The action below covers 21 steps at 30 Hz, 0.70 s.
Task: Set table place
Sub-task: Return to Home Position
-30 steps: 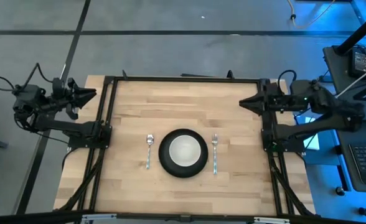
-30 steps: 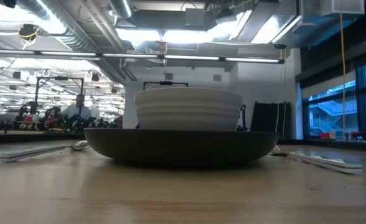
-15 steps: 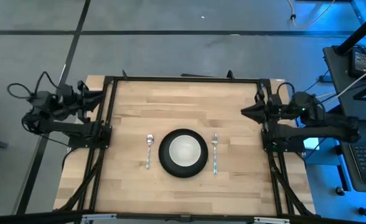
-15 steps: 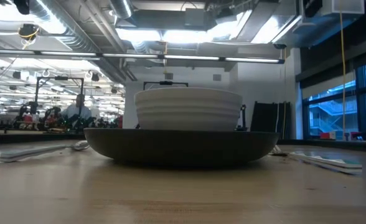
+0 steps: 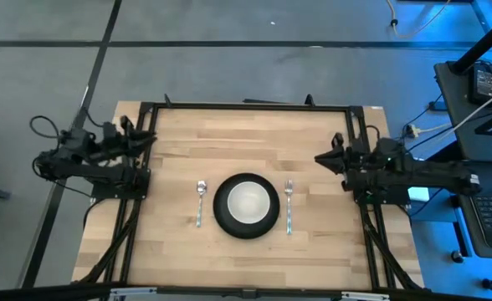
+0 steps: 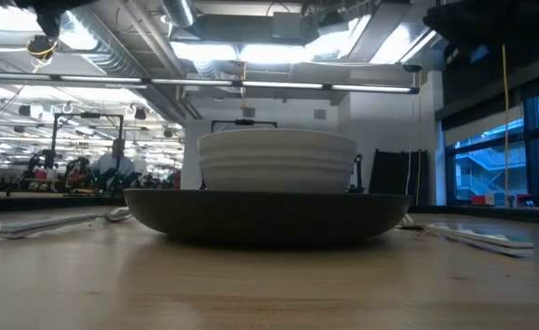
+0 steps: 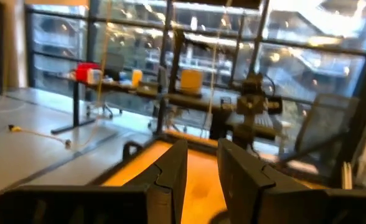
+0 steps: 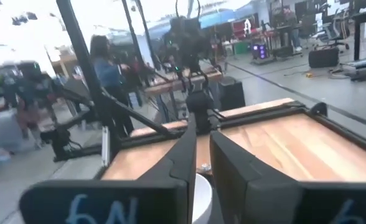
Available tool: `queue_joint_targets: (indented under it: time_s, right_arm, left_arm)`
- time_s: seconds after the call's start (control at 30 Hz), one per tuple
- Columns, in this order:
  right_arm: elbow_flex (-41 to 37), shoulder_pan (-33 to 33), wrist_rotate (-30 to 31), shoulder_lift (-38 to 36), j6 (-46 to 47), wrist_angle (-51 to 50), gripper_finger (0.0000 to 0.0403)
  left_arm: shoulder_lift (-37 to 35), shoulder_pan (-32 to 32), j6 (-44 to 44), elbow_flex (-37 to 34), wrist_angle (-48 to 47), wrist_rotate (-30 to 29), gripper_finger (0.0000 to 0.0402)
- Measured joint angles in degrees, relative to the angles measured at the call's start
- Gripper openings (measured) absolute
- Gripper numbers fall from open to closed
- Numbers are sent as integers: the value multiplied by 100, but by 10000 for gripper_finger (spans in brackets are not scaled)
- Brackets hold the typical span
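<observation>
On the pale wood table [image 5: 229,138] a dark round plate [image 5: 246,206] rests flat with a white bowl [image 5: 248,201] standing in it. The low view shows the same plate [image 6: 269,215] and bowl [image 6: 279,160]. A spoon [image 5: 201,201] lies left of the plate and a fork [image 5: 289,206] lies right of it. My left gripper [image 5: 151,136] hangs partly open over the table's left edge and points right, seen also in its wrist view [image 7: 201,146]. My right gripper [image 5: 317,158] [image 8: 201,127] is slightly open near the right edge and points left toward the fork.
A thin black frame [image 5: 246,106] runs around the tabletop, with uprights beside both arm bases. Bare wood lies between the far edge and the plate, and also in front of the plate. People and workbenches [image 8: 108,68] show in the room beyond the table.
Both arms have lowered and folded in over the table's side edges. The left gripper has moved toward the table's right and slightly nearer. The right gripper has moved toward the near edge and a little left. The dishes and cutlery have stayed put.
</observation>
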Motion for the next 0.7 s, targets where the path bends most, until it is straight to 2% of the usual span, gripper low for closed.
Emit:
queue_joint_targets:
  time_s: [0.23, 0.53, 0.7]
  right_arm:
    - [-866, 0, -461, -178, 390, 1292, 49]
    - [-1210, 0, -497, -239, 531, 1304, 49]
    - [-1277, 0, -497, -239, 540, 1331, 49]
  left_arm:
    - [0, 0, 157, -738, 625, 1085, 82]
    - [-2, 0, -122, -1306, 798, 2012, 82]
    - [-4, 0, -148, -2048, 1904, 2317, 82]
